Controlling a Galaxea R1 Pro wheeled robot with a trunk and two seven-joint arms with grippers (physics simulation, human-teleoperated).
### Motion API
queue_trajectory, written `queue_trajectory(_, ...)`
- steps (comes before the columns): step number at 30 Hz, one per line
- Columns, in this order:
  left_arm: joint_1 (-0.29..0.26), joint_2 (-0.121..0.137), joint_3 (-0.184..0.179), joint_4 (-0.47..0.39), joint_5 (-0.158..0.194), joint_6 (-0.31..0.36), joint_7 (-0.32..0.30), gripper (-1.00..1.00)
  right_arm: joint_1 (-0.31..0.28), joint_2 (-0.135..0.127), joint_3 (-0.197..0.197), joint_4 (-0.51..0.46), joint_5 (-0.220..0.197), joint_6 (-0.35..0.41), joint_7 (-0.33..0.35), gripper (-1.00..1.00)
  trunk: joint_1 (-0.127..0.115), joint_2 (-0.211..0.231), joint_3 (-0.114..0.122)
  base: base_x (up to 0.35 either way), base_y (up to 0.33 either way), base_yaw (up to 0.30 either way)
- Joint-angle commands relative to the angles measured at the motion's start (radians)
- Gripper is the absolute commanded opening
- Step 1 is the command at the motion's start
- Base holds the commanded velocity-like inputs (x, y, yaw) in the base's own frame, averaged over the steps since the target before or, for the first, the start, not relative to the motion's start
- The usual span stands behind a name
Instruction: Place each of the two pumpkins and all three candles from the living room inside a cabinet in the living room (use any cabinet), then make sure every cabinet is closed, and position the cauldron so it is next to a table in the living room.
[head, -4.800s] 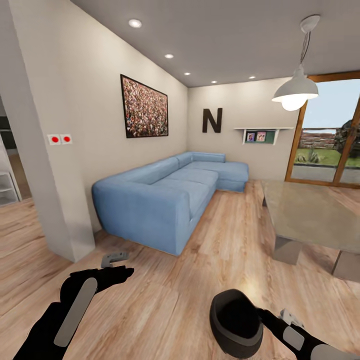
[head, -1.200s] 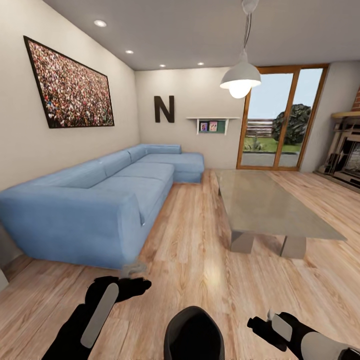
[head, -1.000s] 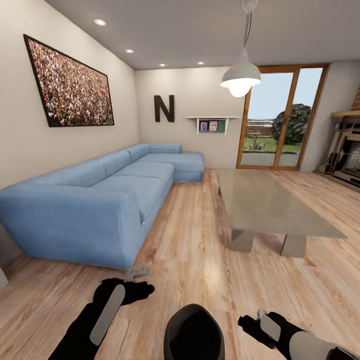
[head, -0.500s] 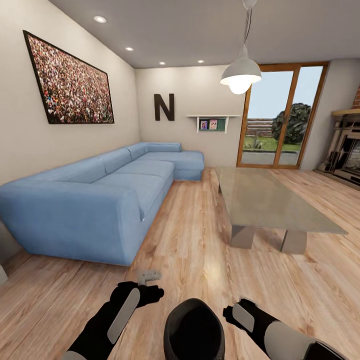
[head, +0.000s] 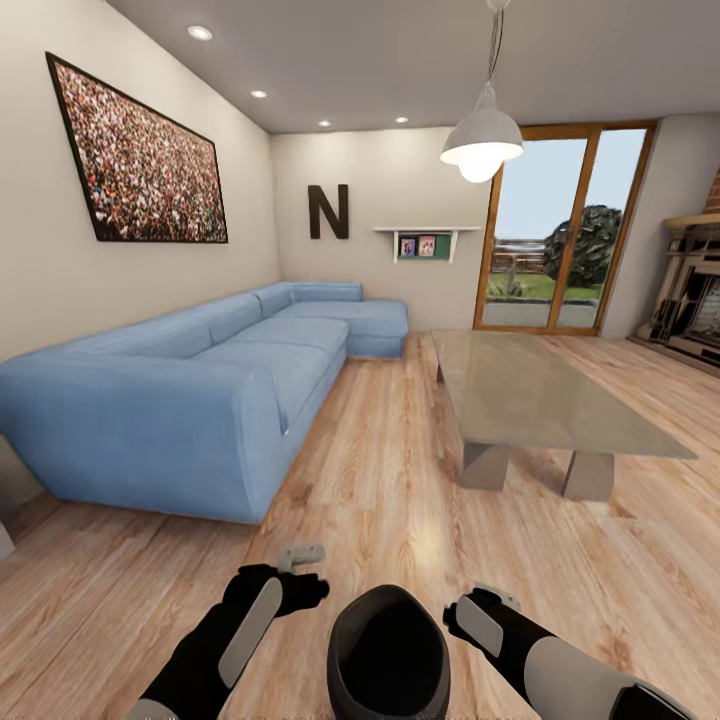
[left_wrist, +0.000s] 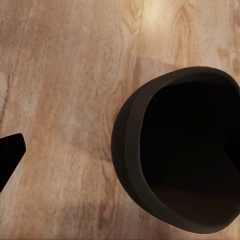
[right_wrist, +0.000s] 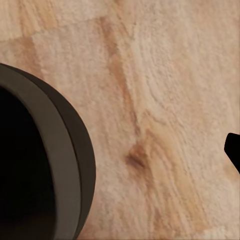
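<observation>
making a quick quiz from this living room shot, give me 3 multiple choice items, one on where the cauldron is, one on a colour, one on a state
1. Where is the cauldron?
A. on the glass table
B. on the floor between the two arms
C. on the sofa

2. What colour is the sofa?
A. light blue
B. dark brown
C. red

3. What state is the cauldron in?
A. upside down
B. upright, with its mouth open and dark
C. covered with a lid

Answers:
1 B: in the head view it sits low on the wooden floor, with the left gripper and the right gripper on either side.
2 A: its cushions and arm are pale blue.
3 B: the left wrist view looks into its open mouth.
</observation>
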Motion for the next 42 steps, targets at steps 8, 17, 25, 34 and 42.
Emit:
queue_trajectory(8, -0.03, -0.001, -0.001, 0.074, 0.013, -0.042, 0.01, 1.0, -0.001, 0.001, 0.004, 0.007, 0.001, 0.009, 0.01, 1.0, 0.01, -0.016, -0.031, 0.0, 0.0, 0.0)
queue_trajectory(17, -0.038, -0.02, -0.002, 0.087, 0.018, -0.056, 0.01, 1.0, -0.001, 0.006, 0.004, 0.01, 0.002, 0.012, 0.074, 1.0, 0.014, -0.018, -0.065, 0.0, 0.0, 0.0)
queue_trajectory(25, -0.038, -0.058, -0.052, 0.122, 0.018, -0.057, 0.009, 1.0, -0.001, 0.016, 0.004, 0.012, 0.002, 0.006, 0.079, 1.0, 0.018, -0.02, -0.096, 0.0, 0.0, 0.0)
queue_trajectory(34, -0.038, -0.062, -0.067, 0.123, 0.018, -0.058, 0.008, 1.0, -0.001, 0.018, 0.005, 0.008, 0.009, 0.003, 0.081, 1.0, 0.022, -0.022, -0.131, 0.0, 0.0, 0.0)
queue_trajectory(42, -0.038, -0.062, -0.067, 0.118, 0.018, -0.058, 0.009, 1.0, -0.001, 0.068, 0.004, 0.013, 0.096, 0.002, 0.162, 1.0, 0.023, -0.023, -0.143, 0.0, 0.0, 0.0)
